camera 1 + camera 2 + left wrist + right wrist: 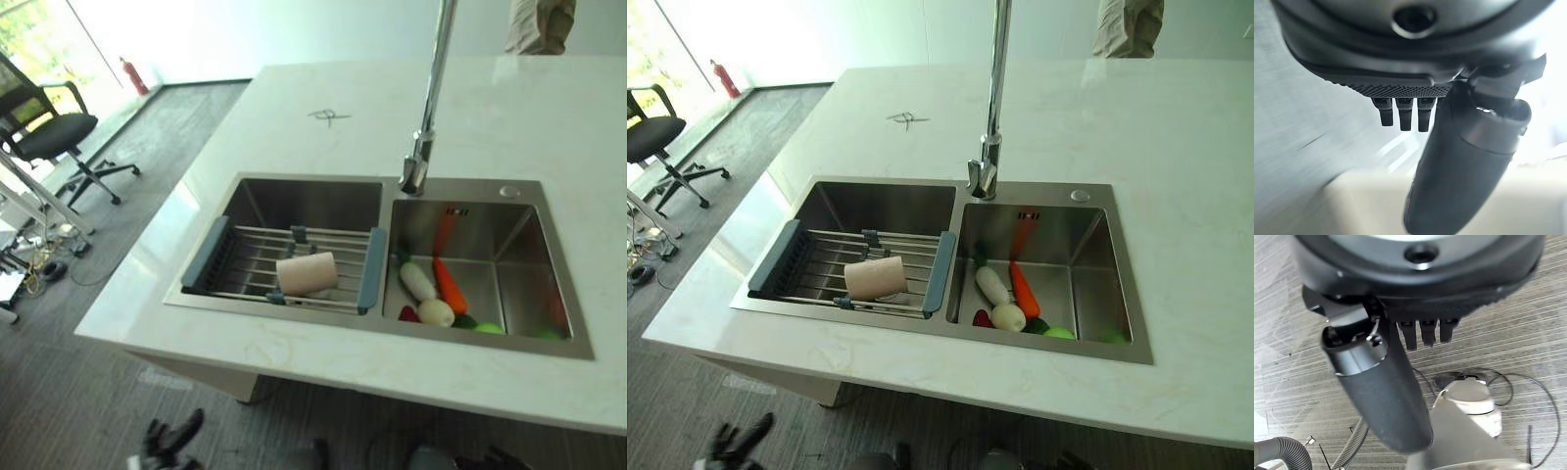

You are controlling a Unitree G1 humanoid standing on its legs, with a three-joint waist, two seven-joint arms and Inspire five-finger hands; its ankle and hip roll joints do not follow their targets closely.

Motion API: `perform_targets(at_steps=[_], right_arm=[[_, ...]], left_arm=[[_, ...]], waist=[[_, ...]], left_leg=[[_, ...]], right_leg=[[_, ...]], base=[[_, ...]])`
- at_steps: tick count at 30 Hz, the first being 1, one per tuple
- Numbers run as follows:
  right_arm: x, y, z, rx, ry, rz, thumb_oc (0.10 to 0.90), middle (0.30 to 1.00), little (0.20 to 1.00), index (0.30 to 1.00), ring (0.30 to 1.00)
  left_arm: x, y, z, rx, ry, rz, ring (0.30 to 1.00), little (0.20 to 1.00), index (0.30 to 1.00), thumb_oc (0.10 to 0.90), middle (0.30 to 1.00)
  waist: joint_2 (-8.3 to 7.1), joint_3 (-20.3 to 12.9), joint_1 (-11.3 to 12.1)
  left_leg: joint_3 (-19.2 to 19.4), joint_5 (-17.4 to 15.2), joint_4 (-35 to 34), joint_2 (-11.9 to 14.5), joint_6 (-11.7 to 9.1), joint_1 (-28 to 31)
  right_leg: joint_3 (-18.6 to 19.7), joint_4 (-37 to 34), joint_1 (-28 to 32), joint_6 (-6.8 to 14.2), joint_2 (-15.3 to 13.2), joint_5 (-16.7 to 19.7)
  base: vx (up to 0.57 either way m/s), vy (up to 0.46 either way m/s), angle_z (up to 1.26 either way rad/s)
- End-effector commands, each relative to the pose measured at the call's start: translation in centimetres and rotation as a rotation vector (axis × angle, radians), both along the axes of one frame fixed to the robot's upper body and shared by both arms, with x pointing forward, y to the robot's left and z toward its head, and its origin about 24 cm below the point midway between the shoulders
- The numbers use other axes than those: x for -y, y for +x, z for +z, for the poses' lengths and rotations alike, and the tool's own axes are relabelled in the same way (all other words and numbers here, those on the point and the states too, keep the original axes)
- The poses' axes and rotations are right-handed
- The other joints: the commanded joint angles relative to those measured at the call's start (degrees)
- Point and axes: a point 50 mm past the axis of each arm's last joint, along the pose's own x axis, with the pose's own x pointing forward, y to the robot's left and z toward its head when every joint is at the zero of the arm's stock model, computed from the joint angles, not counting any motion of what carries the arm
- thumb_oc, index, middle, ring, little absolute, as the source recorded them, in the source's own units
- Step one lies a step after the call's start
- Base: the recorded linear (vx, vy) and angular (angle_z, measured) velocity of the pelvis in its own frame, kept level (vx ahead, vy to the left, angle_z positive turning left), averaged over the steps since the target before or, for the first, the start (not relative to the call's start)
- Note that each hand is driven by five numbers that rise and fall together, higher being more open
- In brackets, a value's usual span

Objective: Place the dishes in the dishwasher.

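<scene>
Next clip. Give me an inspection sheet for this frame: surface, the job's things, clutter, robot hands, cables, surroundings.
Surface: pale countertop around a steel double sink.
Job's things: beige cup lying on its side on the rack across the left basin; no dishwasher seen.
Clutter: carrot and other vegetables in the right basin.
Robot hands: left robot hand and right robot hand hang below counter level, fingers straight, holding nothing.
Cables: nothing seen on the counter.
Surroundings: faucet, office chair, fire extinguisher, person behind the counter.

You're looking at a kitchen mock-up set inside an office: a white counter (323,108) with a steel double sink (509,192) and tall tap (427,108), on grey carpet (147,147), with an office chair (44,127) and fire extinguisher (133,76) beyond.
</scene>
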Motion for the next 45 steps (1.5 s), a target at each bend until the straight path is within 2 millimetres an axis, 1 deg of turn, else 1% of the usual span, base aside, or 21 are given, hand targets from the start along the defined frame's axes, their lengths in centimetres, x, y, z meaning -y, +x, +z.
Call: perform_targets(at_steps=[1, 2, 3, 4, 5, 6, 7, 8, 9, 10, 11, 12, 13, 15, 17, 18, 22, 26, 31, 39, 45], right_arm=[[1.2, 1.2, 0.8, 0.067, -0.032, -0.032, 0.8, 0.9, 0.9, 0.9, 0.9], [1.3, 1.0, 0.8, 0.057, -0.041, -0.024, 0.8, 0.9, 0.9, 0.9, 0.9], [1.6, 0.5, 0.8, 0.044, -0.049, -0.042, 0.8, 0.9, 0.9, 0.9, 0.9], [1.6, 0.4, 0.8, 0.043, -0.049, -0.05, 0.8, 0.9, 0.9, 0.9, 0.9], [1.6, 0.2, 0.8, 0.041, -0.047, -0.066, 0.8, 0.9, 0.9, 0.9, 0.9], [1.7, 0.0, 0.7, 0.039, -0.04, -0.089, 0.8, 0.9, 0.9, 0.9, 0.9], [1.6, 0.0, 0.7, 0.037, -0.037, -0.079, 0.8, 0.9, 0.9, 0.9, 0.9], [1.3, 0.0, 0.6, 0.035, -0.03, -0.058, 0.8, 0.9, 0.9, 0.9, 0.9], [1.1, 0.1, 0.5, 0.037, -0.021, -0.053, 0.8, 0.9, 0.9, 0.9, 0.9], [0.8, 0.3, 0.5, 0.039, -0.009, -0.048, 0.8, 0.9, 0.9, 0.9, 0.9], [0.4, 0.7, 0.3, 0.035, 0.011, -0.033, 0.8, 0.9, 0.9, 0.9, 0.9], [-0.1, 0.9, 0.1, 0.032, 0.02, -0.026, 0.8, 0.9, 0.9, 0.9, 0.9], [-0.7, 1.2, -0.1, 0.028, 0.028, -0.017, 0.8, 0.9, 0.9, 0.9, 0.9], [-1.1, 1.6, -0.2, 0.023, 0.036, -0.013, 0.8, 0.9, 0.9, 0.9, 0.9], [-1.2, 1.7, -0.3, 0.012, 0.038, -0.008, 0.8, 0.9, 0.9, 0.9, 0.9], [-1.2, 1.6, -0.3, 0.008, 0.041, -0.019, 0.8, 0.9, 0.9, 0.9, 0.9], [-1.4, 1.3, -0.5, 0.008, 0.054, -0.051, 0.8, 0.9, 0.9, 0.9, 0.9], [-1.8, 0.5, -0.8, -0.013, 0.075, -0.088, 0.8, 0.9, 0.9, 0.9, 0.9], [-2.2, -0.1, -1.0, -0.018, 0.089, -0.088, 0.8, 0.9, 0.9, 0.9, 0.9], [-2.2, 1.3, -0.7, 0.037, 0.084, -0.09, 0.8, 0.9, 0.9, 0.9, 0.9], [-2.1, 1.6, -0.6, 0.037, 0.081, -0.103, 0.8, 0.9, 0.9, 0.9, 0.9]], left_arm=[[-5.3, -2.2, 5.3, -0.15, 0.308, 0.169, 0.9, 0.9, 0.9, 0.8, 0.9], [-6.6, -2.9, 6.9, -0.147, 0.356, 0.208, 0.9, 0.9, 0.9, 0.8, 0.9], [-8.9, -4.1, 10.2, -0.118, 0.452, 0.257, 0.9, 0.9, 0.9, 0.8, 0.9], [-9.2, -4.2, 10.8, -0.107, 0.475, 0.268, 0.9, 0.9, 0.9, 0.8, 0.9], [-10.0, -4.4, 12.5, -0.087, 0.534, 0.281, 0.9, 0.9, 0.9, 0.8, 0.9], [-11.4, -4.5, 16.2, -0.029, 0.656, 0.288, 0.9, 0.9, 0.9, 0.8, 0.9], [-11.9, -4.1, 18.8, 0.027, 0.752, 0.273, 0.9, 0.9, 0.9, 0.8, 0.9], [-12.0, -2.6, 23.0, 0.059, 0.955, 0.229, 0.9, 0.9, 0.9, 0.8, 0.9], [-11.8, -1.5, 25.3, 0.085, 1.043, 0.178, 0.9, 0.9, 0.9, 0.8, 0.9], [-11.5, 0.2, 28.0, 0.127, 1.12, 0.103, 0.9, 0.9, 0.9, 0.8, 0.9], [-10.0, 3.1, 31.5, 0.212, 1.239, -0.06, 0.9, 0.9, 0.9, 0.8, 0.9], [-8.5, 5.4, 33.6, 0.269, 1.298, -0.175, 0.9, 0.9, 0.9, 0.8, 0.9], [-5.9, 8.3, 35.9, 0.309, 1.395, -0.31, 0.9, 0.9, 0.9, 0.8, 0.9], [-3.0, 11.0, 37.5, 0.255, 1.528, -0.409, 0.9, 0.9, 0.9, 0.8, 0.9], [0.1, 13.8, 38.8, 0.298, 1.548, -0.548, 0.9, 0.9, 0.9, 0.8, 0.9], [2.6, 15.8, 38.8, 0.346, 1.523, -0.681, 0.9, 0.9, 0.9, 0.8, 0.9], [6.8, 18.7, 37.5, 0.357, 1.487, -0.931, 0.9, 0.9, 0.9, 0.8, 0.9], [9.5, 20.4, 36.1, 0.349, 1.406, -1.13, 0.9, 0.9, 0.9, 0.8, 0.9], [11.3, 21.5, 33.6, 0.307, 1.242, -1.337, 0.9, 0.9, 0.9, 0.8, 0.9], [12.4, 22.3, 31.0, 0.175, 1.143, -1.519, 0.9, 0.9, 0.9, 0.8, 0.9], [13.7, 21.9, 29.8, 0.265, 0.98, -1.636, 0.9, 0.9, 0.9, 0.8, 0.9]], waist=[[-0.81, 1.84, 0.93], [-0.72, 1.86, 0.98], [-0.44, 1.99, 1.21], [-0.41, 1.89, 1.21], [-0.34, 1.91, 1.35], [-0.12, 2.08, 1.65], [-0.05, 1.97, 1.79], [-0.04, 1.95, 2.14], [-0.04, 1.73, 2.29], [-0.09, 1.48, 2.32], [-0.23, 1.04, 2.33], [-0.28, 0.81, 2.17], [-0.32, 0.52, 1.96], [-0.39, 0.31, 1.5], [-0.43, 0.19, 0.68], [-0.48, 0.09, -0.1], [-1.01, -0.12, -1.42], [-1.2, -0.02, -2.24], [-0.98, 0.3, -2.76], [-0.47, 0.72, -2.83], [-0.26, 1.07, -2.44]], left_leg=[[2.74, -4.03, 4.54, -2.97, 3.22, -2.49], [2.8, -4.07, 4.54, -2.87, 3.2, -2.4], [2.84, -4.46, 4.54, -2.66, 3.27, -1.91], [2.83, -4.22, 4.54, -2.63, 3.3, -2.18], [2.82, -4.22, 4.54, -2.52, 3.36, -2.17], [2.85, -4.51, 4.54, -2.3, 3.45, -1.89], [2.89, -4.32, 4.54, -2.2, 3.49, -2.18], [3.02, -4.65, 4.54, -2.0, 3.45, -1.9], [3.09, -4.69, 4.54, -1.91, 3.39, -1.95], [3.15, -4.7, 4.54, -1.83, 3.34, -2.02], [3.33, -4.72, 4.54, -1.72, 3.24, -2.1], [3.57, -4.75, 4.54, -1.6, 3.15, -2.06], [3.9, -4.82, 4.54, -1.43, 3.03, -1.96], [4.24, -4.9, 4.54, -1.28, 2.92, -1.84], [4.62, -4.95, 4.54, -1.15, 2.82, -1.53], [5.04, -5.13, 4.54, -1.12, 2.87, -1.16], [5.78, -5.23, 4.54, -1.1, 3.16, -0.88], [6.41, -5.34, 4.54, -1.01, 3.19, -0.71], [6.65, -5.14, 4.54, -1.1, 3.28, -0.86], [6.63, -4.55, 4.54, -1.43, 3.23, -1.83], [6.63, -4.33, 4.54, -1.57, 3.07, -2.22]], right_leg=[[-0.3, -0.99, 2.81, 1.86, 0.02, -2.59], [-0.22, -0.99, 2.92, 1.93, 0.03, -2.63], [-0.17, -0.99, 3.45, 1.99, 0.15, -2.98], [-0.18, -0.99, 3.2, 1.94, 0.16, -2.77], [-0.25, -0.99, 3.3, 1.93, 0.16, -2.8], [-0.41, -0.99, 3.71, 2.0, 0.19, -3.05], [-0.56, -0.99, 3.54, 2.03, 0.18, -2.88], [-0.8, -0.99, 4.03, 2.11, 0.18, -3.23], [-0.93, -0.99, 4.08, 2.14, 0.19, -3.31], [-0.99, -0.99, 4.12, 2.13, 0.26, -3.4], [-1.12, -0.99, 4.16, 2.1, 0.3, -3.57], [-1.24, -0.99, 4.25, 2.08, 0.31, -3.7], [-1.24, -0.99, 4.38, 2.08, 0.42, -3.88], [-0.95, -0.99, 4.43, 2.15, 0.6, -3.94], [-0.24, -0.99, 4.4, 2.25, 0.91, -3.82], [0.53, -0.99, 4.41, 2.48, 1.14, -3.72], [2.21, -0.99, 3.89, 2.81, 1.74, -3.13], [3.37, -0.99, 3.4, 3.08, 2.06, -2.84], [4.01, -0.99, 2.95, 3.14, 2.18, -2.62], [4.23, -0.99, 2.12, 3.3, 2.12, -2.24], [3.51, -0.99, 1.9, 3.31, 1.84, -2.18]], base=[[-0.01, 0.041, 0.05], [0.04, 0.038, 0.04], [0.0, 0.0, 0.0], [0.0, 0.0, 0.0], [0.0, 0.0, 0.0], [0.0, 0.0, 0.0], [0.01, -0.02, 0.11], [0.0, -0.025, 0.08], [0.01, -0.034, 0.11], [0.0, -0.042, 0.07], [0.0, -0.046, 0.13], [0.01, -0.053, 0.12], [0.02, -0.04, 0.2], [0.01, -0.031, 0.17], [0.01, -0.015, -0.16], [0.03, -0.033, -0.44], [0.02, -0.041, -0.41], [0.0, -0.024, -0.09], [0.0, 0.0, 0.0], [-0.04, 0.006, 0.01], [-0.03, 0.005, 0.0]])
